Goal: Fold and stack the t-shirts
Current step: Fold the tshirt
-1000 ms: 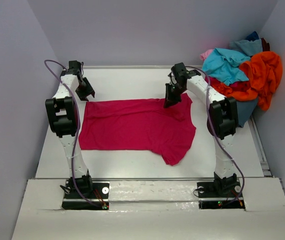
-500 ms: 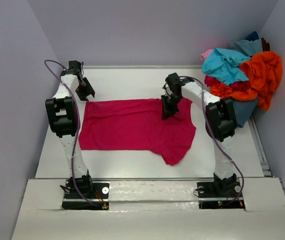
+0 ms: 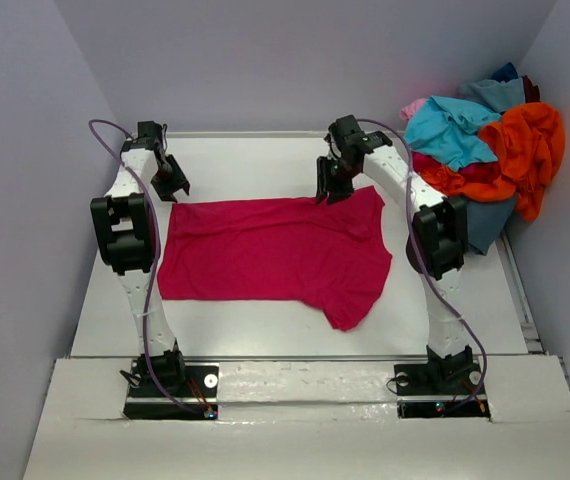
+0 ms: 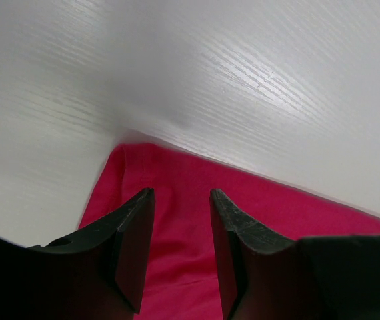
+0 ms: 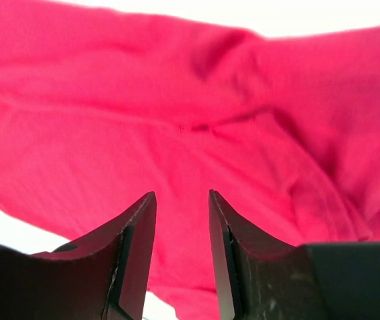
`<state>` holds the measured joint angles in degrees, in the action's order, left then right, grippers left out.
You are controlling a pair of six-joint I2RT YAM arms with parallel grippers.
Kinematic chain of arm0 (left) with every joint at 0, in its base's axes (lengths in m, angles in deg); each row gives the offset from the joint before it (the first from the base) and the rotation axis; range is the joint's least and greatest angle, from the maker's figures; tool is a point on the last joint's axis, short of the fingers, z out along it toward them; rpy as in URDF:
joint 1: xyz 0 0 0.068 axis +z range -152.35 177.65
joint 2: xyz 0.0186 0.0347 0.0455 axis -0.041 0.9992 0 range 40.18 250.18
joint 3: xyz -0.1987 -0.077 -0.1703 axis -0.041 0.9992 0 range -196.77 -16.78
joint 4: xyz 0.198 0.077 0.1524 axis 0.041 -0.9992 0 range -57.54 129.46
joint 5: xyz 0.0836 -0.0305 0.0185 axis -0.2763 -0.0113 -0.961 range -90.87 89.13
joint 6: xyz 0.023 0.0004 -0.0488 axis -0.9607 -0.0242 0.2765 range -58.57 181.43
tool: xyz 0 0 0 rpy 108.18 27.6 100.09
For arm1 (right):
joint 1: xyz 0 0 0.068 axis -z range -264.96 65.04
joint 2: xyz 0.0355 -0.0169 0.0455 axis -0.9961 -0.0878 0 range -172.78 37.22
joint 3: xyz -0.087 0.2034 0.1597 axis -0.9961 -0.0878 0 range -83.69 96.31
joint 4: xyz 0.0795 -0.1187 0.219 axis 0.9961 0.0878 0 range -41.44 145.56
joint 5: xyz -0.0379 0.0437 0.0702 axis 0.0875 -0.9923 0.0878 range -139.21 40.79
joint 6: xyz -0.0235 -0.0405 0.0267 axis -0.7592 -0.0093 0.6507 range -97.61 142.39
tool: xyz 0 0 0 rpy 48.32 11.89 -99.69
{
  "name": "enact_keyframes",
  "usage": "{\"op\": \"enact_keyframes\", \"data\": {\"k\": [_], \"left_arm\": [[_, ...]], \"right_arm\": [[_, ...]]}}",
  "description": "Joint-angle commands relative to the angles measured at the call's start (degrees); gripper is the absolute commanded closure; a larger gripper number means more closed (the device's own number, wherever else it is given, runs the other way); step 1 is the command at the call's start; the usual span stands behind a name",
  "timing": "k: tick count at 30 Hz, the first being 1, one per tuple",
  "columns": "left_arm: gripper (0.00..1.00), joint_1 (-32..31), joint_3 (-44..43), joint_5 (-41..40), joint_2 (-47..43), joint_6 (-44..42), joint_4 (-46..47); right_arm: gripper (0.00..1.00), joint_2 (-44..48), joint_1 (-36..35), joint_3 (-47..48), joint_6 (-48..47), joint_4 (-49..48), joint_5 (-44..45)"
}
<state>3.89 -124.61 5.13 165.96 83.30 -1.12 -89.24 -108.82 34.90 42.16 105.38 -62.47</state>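
Crimson shirt (image 3: 265,250) lies flat; we note the right gripper (image 3: 327,192) has released its far edge and lifted, jaws spread, empty. Left gripper (image 3: 177,186) likewise spread, empty. Folding pending.

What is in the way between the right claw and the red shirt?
Nothing visible. The right claw hangs open over the far edge of the crimson t-shirt, with only air between them.
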Motion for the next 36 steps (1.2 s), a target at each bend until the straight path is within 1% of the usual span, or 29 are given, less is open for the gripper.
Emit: {"op": "enact_keyframes", "data": {"k": [1,4,10,16,20,29,36], "left_arm": [[0.5,0.26,-1.24,0.33,-1.5,-0.77,-0.73],[0.5,0.26,-1.33,0.5,-1.41,-0.86,-0.82],[0.5,0.26,-1.33,0.33,-1.41,-0.95,-0.91],[0.5,0.26,-1.42,0.33,-1.15,-0.95,-0.91],[0.5,0.26,-1.5,0.24,-1.06,-0.95,-1.0],[0.5,0.26,-1.77,-0.02,-0.88,-1.04,-1.43],[0.5,0.26,-2.03,0.07,-0.44,-0.86,-1.35]], "right_arm": [[0.57,-4.58,0.04,5.95,0.53,1.98,2.62],[0.57,-6.26,1.26,7.98,1.06,1.81,3.23],[0.57,-7.05,3.38,7.72,2.64,0.75,3.32],[0.57,-6.96,5.14,7.54,2.12,0.14,4.03],[0.57,-8.45,5.66,8.06,1.5,0.75,3.41],[0.58,-8.37,5.66,4.64,1.76,-0.83,0.43],[0.58,-7.4,5.66,2.18,1.41,-1.53,0.34]]}}
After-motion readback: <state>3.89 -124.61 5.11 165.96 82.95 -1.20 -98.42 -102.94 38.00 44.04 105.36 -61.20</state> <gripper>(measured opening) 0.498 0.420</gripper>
